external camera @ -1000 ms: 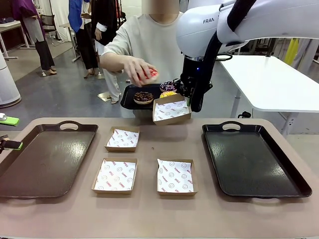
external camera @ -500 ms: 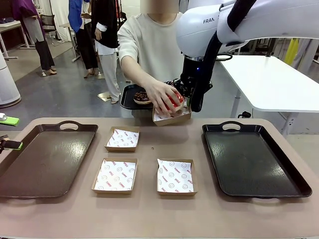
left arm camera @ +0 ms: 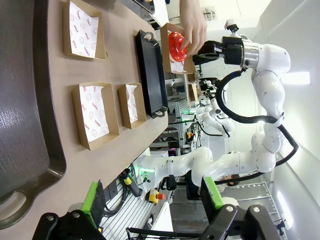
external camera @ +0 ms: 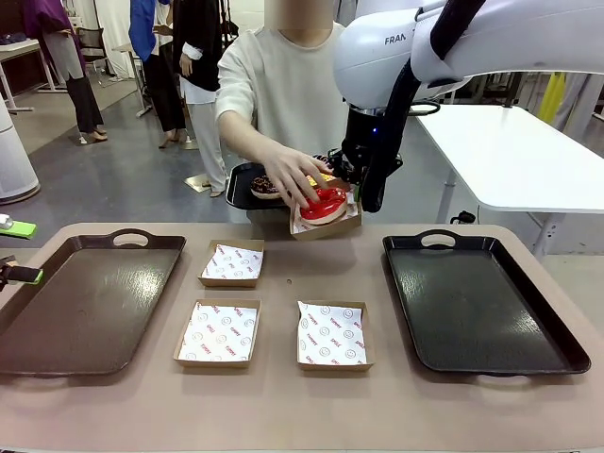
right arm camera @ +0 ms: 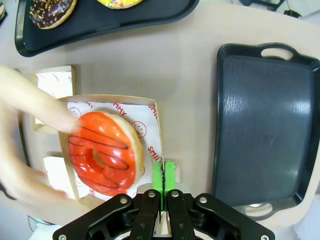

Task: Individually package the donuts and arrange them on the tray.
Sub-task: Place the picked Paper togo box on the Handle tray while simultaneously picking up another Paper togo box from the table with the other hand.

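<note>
Right gripper: clamped shut on the side wall of a paper-lined box; we hold it raised over the table's far edge, so the person can fill it without reaching across.
Red donut: lying on the box's liner, the person's hand on it; we judge it is just being set down.
Other donuts: a chocolate sprinkled donut, a yellow-iced donut and a purple-iced donut wait on the small serving tray the person holds.
Left gripper: jaws wide apart, empty; it hangs beside the brown tray, out of the way.
Empty boxes: three on the table between the trays, ready for the remaining donuts.
Large black tray: bare; probably where we set the filled box.
</note>
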Robot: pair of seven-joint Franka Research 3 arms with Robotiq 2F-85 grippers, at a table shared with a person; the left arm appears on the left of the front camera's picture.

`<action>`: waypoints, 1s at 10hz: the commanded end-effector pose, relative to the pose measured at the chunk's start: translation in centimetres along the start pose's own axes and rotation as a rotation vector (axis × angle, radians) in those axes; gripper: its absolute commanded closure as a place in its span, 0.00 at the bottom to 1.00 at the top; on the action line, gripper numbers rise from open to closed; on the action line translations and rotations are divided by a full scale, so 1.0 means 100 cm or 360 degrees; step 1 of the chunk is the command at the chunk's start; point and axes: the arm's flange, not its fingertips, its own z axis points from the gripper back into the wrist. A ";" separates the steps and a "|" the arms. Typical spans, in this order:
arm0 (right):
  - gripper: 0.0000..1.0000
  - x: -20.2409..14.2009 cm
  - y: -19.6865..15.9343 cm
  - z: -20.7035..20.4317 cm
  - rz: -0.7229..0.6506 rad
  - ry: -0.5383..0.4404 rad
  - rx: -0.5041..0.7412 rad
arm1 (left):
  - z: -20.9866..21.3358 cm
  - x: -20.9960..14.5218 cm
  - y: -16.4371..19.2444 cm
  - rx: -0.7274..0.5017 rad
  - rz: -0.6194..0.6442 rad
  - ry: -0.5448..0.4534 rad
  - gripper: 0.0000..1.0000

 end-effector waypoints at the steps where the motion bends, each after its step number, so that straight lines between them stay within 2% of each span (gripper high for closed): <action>1: 1.00 -0.001 -0.002 -0.001 -0.0006 0.0000 -0.0003 | 0.001 0.000 -0.001 -0.0023 -0.0008 -0.0008 0.00; 8: 0.99 0.000 0.000 0.000 0.0000 0.0000 0.0000 | 0.000 0.000 0.000 0.0000 0.0000 0.0000 0.00; 10: 0.99 -0.001 -0.014 0.002 0.0097 0.0031 0.0085 | -0.002 0.010 -0.001 0.0063 0.0016 0.0043 0.00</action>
